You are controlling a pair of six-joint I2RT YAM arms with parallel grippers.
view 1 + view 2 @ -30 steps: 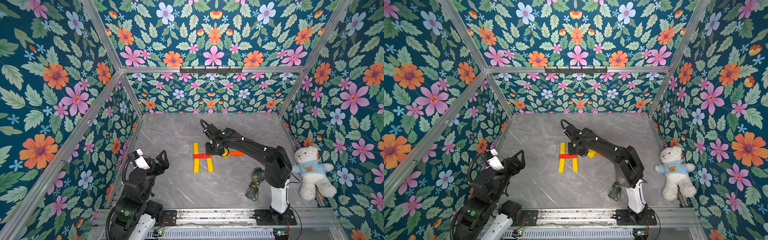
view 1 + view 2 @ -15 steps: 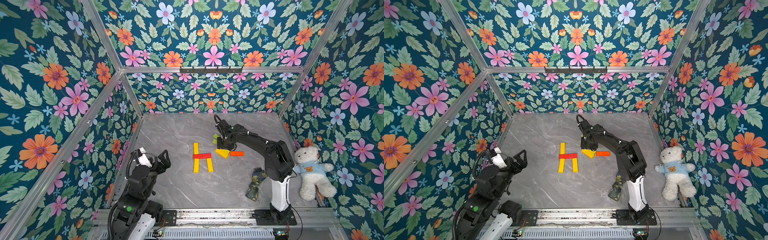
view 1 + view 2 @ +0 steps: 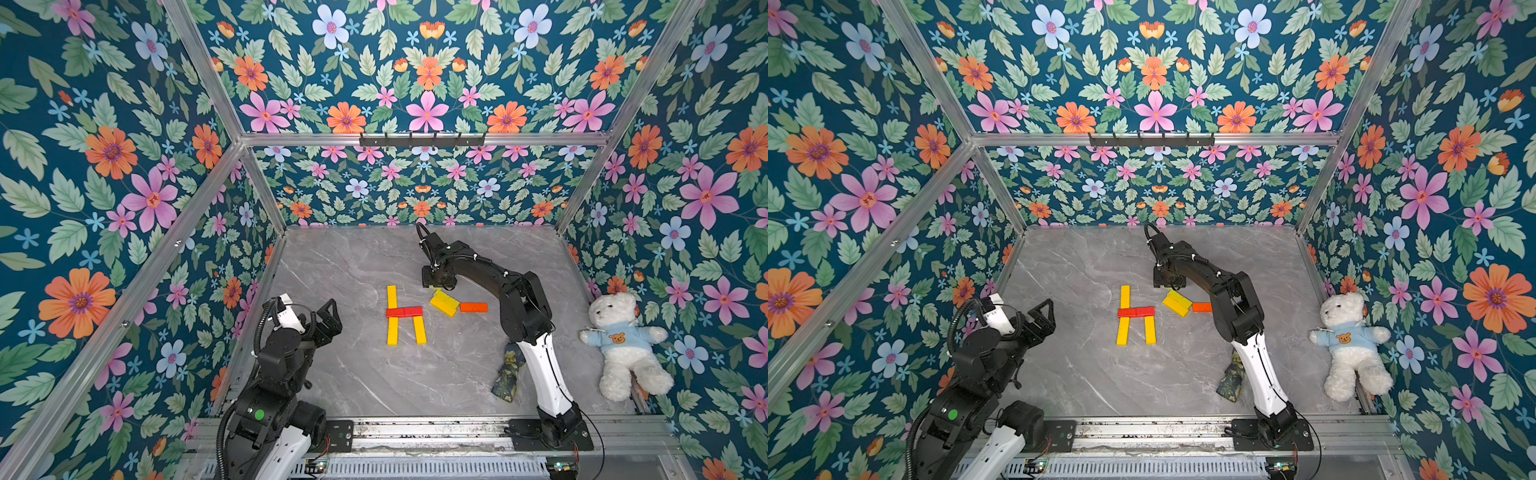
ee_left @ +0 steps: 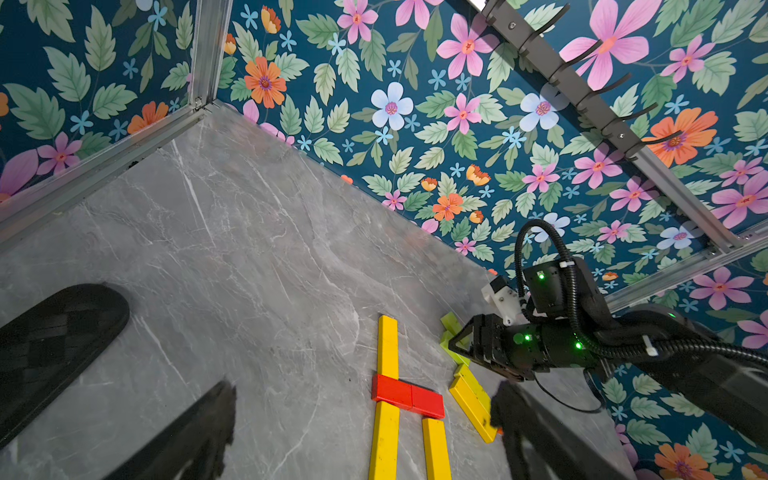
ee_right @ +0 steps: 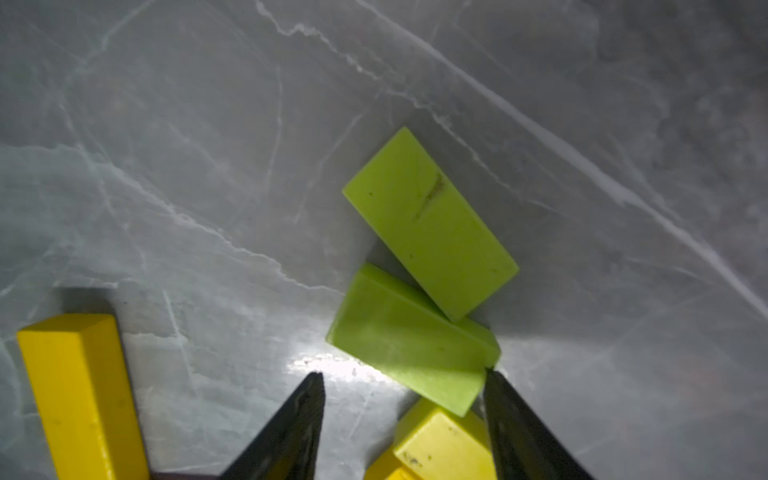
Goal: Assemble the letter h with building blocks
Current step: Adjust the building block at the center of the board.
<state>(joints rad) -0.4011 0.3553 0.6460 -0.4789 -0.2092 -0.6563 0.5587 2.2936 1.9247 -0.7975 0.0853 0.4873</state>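
The letter h lies flat mid-table in both top views: a long yellow upright (image 3: 391, 315) (image 3: 1124, 315), a red crossbar (image 3: 404, 312) (image 4: 407, 397) and a short yellow leg (image 3: 419, 330). Loose building blocks lie to its right: yellow ones (image 3: 444, 302) (image 3: 1177, 303) and an orange one (image 3: 473, 307). Two lime-green blocks (image 5: 428, 224) (image 5: 407, 336) lie under my right gripper (image 3: 438, 282) (image 5: 401, 386), which is open. One fingertip (image 5: 498, 390) touches the nearer lime block's corner; the other stands apart. My left gripper (image 3: 328, 322) (image 4: 365, 436) is open and empty at the table's left.
A white teddy bear (image 3: 623, 345) lies at the right edge. A dark floral cloth scrap (image 3: 508, 374) rests beside the right arm's base. Floral walls close in the table (image 3: 353, 374) on three sides.
My right gripper has left the h's crossbar and moved right and back, over the lime-green blocks. Its jaws have widened. The left arm has hardly shifted.
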